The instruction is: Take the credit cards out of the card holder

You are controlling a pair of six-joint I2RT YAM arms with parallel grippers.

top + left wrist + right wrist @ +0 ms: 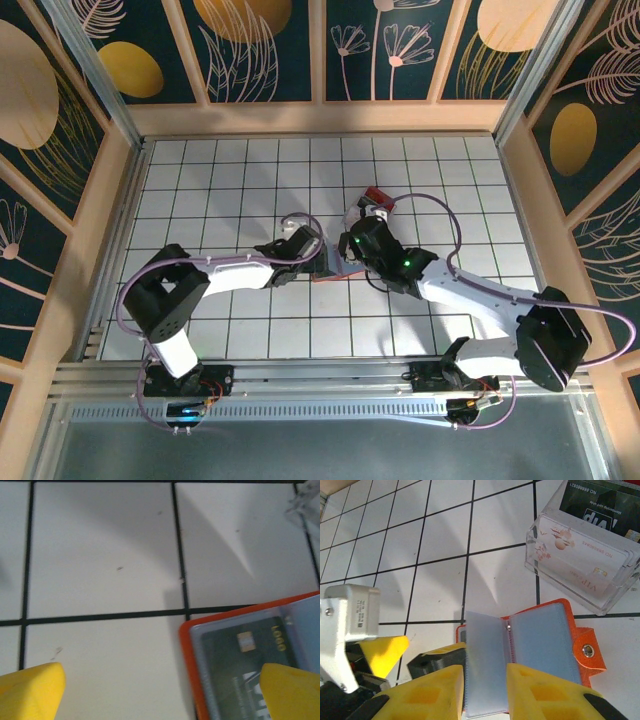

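Observation:
The orange-red card holder (580, 647) lies open on the white tiles, its blue-grey sleeves up and its snap tab to the right. In the top view it is a thin orange strip (328, 279) under both wrists. One clear sleeve page (485, 665) stands lifted in the gap of my right gripper (485, 674), whose yellow jaws flank it without pinching it. A dark credit card (240, 665) with a gold chip sits inside a sleeve at the holder's left corner (186, 645). My left gripper (160, 690) is wide open, its right fingertip (292, 692) over that sleeve, the other over bare tile.
A clear plastic box (585, 565) with cards in it stands just beyond the holder, seen with red contents in the top view (377, 199). My left gripper's finger (385, 652) is close beside my right one. Wooden walls (120, 190) fence the tiled floor.

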